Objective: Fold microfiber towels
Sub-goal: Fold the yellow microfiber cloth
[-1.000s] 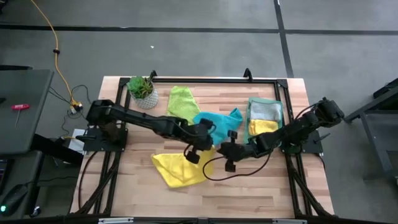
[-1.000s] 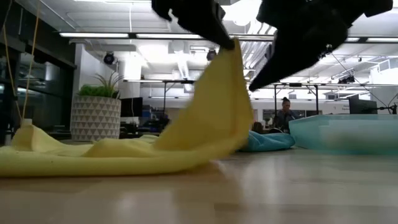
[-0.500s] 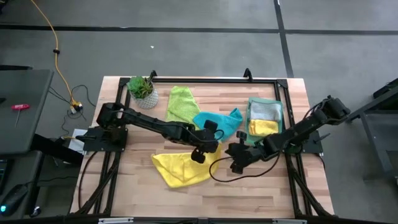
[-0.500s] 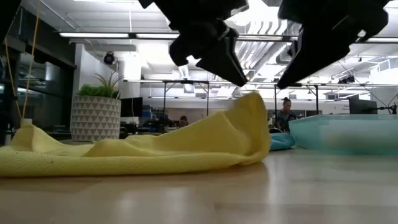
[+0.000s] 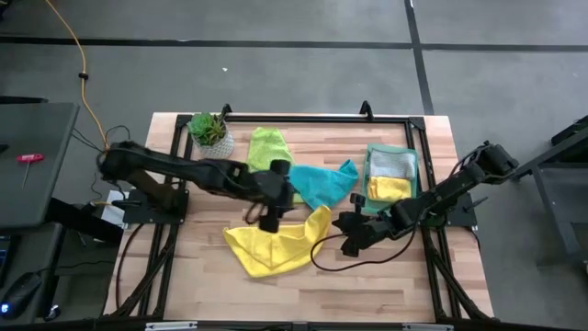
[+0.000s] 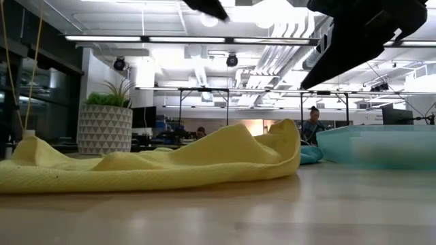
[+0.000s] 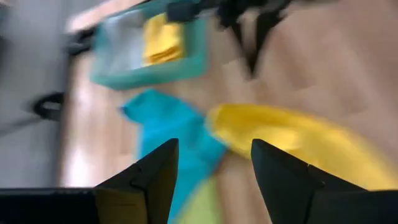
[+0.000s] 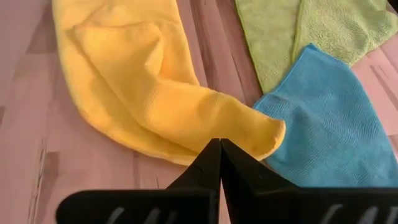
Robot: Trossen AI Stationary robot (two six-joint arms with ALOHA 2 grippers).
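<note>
Left gripper point(image 5: 268, 218) just let go, fingers spread, backed off left. Yellow towel point(image 5: 272, 245) flopped half-folded on the surface's near-middle. Right gripper point(image 5: 350, 237) fingers pressed together, empty. Fold needs tidying imo.

The wooden table point(image 5: 386, 267) bears towels point(image 5: 276, 246), a tray point(image 5: 369, 175) and a plant point(image 5: 209, 131).

Bright overhead strip lighting, ceiling glare, heavily motion-blurred left wrist view.
</note>
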